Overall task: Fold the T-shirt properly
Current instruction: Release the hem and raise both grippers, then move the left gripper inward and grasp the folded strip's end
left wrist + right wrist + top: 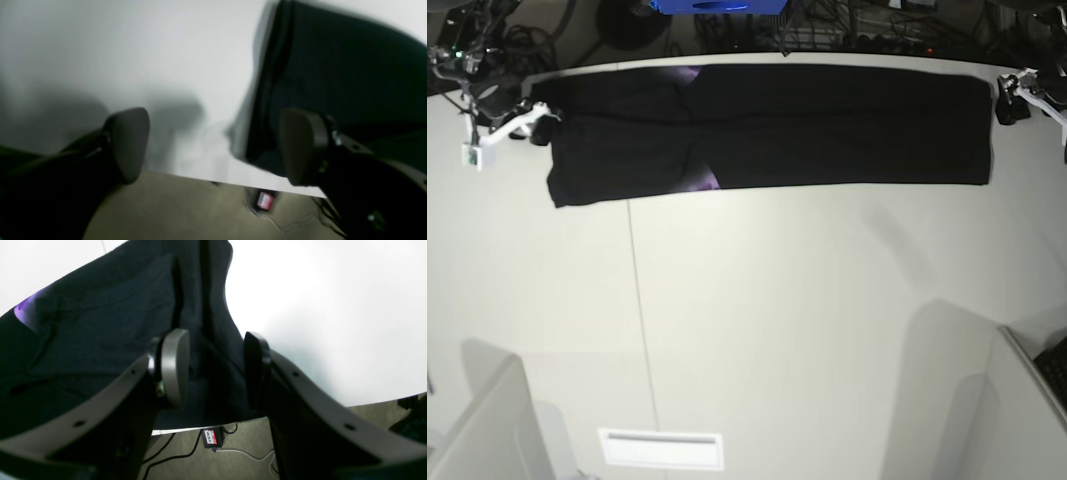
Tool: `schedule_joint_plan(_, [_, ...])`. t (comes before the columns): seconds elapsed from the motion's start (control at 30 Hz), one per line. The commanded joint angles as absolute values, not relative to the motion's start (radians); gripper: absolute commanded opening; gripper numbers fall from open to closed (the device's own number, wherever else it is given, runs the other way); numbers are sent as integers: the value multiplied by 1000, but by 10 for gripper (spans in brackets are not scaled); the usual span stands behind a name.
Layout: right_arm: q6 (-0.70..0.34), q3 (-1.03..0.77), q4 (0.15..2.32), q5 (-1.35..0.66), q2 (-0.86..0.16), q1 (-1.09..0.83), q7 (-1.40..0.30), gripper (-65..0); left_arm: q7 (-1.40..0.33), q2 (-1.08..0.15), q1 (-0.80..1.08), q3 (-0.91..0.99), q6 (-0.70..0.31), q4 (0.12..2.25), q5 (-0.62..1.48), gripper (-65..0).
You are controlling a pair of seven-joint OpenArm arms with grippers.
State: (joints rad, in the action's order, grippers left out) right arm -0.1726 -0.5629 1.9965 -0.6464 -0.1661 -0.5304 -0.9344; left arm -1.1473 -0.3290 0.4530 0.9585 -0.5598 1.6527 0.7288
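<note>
The T-shirt [827, 125] lies flat at the far edge of the bench [757, 330], already folded into a long narrow band. Its long axis runs from side to side, straight from one arm to the other. Each arm waits at one short end. The left tool [213, 146] is wide, with nothing between its pads; in its wrist view the cloth end lies just beside and under one pad, while the other pad hangs over the bare bench, so the shirt is a little to one side of the gap and not in it. The right tool [215, 368] is also apart, but more narrow, and the shirt edge shows between its two pads; they are still well above the fabric and do not touch it. I think the next fold must bring one short end along the long axis to the other end. The left arm looks nearer to a grasp, because its gap is already wide open.
</note>
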Motion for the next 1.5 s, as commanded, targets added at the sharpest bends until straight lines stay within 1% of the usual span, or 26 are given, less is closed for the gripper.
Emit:
schedule_joint_plan(0.0, [-177, -568, 2015, -654, -180, -532, -912, -390, -1127, -352, 441, 952, -567, 1646, 746, -64])
schedule_joint_plan(0.23, [-179, -567, 2015, -654, -180, -532, -912, -390, -1127, -348, 369, 848, -567, 1596, 745, -64])
schedule_joint_plan(0.37, [-179, -567, 2015, -654, -180, -532, -912, -390, -1127, -348, 331, 782, -564, 1521, 743, -64])
schedule_joint_plan(0.47, [-179, -567, 2017, -656, -180, -532, -911, -390, -1127, -348, 312, 766, -562, 1448, 743, -66])
schedule_joint_plan(0.5, [-179, -567, 2017, -656, -180, -532, -911, -390, -1125, -348, 308, 766, -562, 1423, 742, -72])
schedule_joint_plan(0.53, [-179, -567, 2017, -656, -180, -532, -911, -390, -1125, -348, 308, 766, -562, 1403, 742, -94])
schedule_joint_plan(0.57, [-179, -567, 2017, -656, -180, -530, -911, -390, -1118, -349, 308, 766, -562, 1386, 742, -135])
schedule_joint_plan(0.63, [-179, -567, 2017, -656, -180, -527, -911, -390, -1070, -351, 309, 763, -562, 1363, 742, -281])
schedule_joint_plan(0.67, [-179, -567, 2017, -657, -180, -526, -911, -390, -1055, -351, 311, 760, -562, 1349, 742, -370])
schedule_joint_plan(0.73, [-179, -567, 2017, -657, -180, -524, -911, -392, -1035, -355, 308, 725, -562, 1310, 723, -591])
schedule_joint_plan(0.77, [-179, -567, 2017, -657, -180, -522, -911, -392, -1035, -355, 308, 710, -562, 1294, 714, -650])
schedule_joint_plan(0.9, [-179, -567, 2017, -657, -180, -522, -911, -392, -984, -358, 289, 697, -562, 1279, 674, -650])
schedule_joint_plan(1.03, [-179, -567, 2017, -657, -180, -522, -911, -392, -935, -394, 288, 699, -562, 1280, 670, -650])
schedule_joint_plan(1.2, [-180, -562, 2017, -657, -180, -522, -912, -392, -935, -423, 295, 777, -562, 1297, 667, -650])
schedule_joint_plan(1.4, [-180, -458, 2017, -657, -182, -522, -911, -392, -937, -414, 395, 845, -561, 1501, 665, -650])
schedule_joint_plan(1.43, [-180, -437, 2017, -657, -182, -519, -911, -392, -937, -406, 420, 846, -550, 1547, 665, -650])
schedule_joint_plan(1.47, [-180, -418, 2017, -657, -180, -512, -911, -392, -937, -392, 444, 846, -518, 1595, 665, -650])
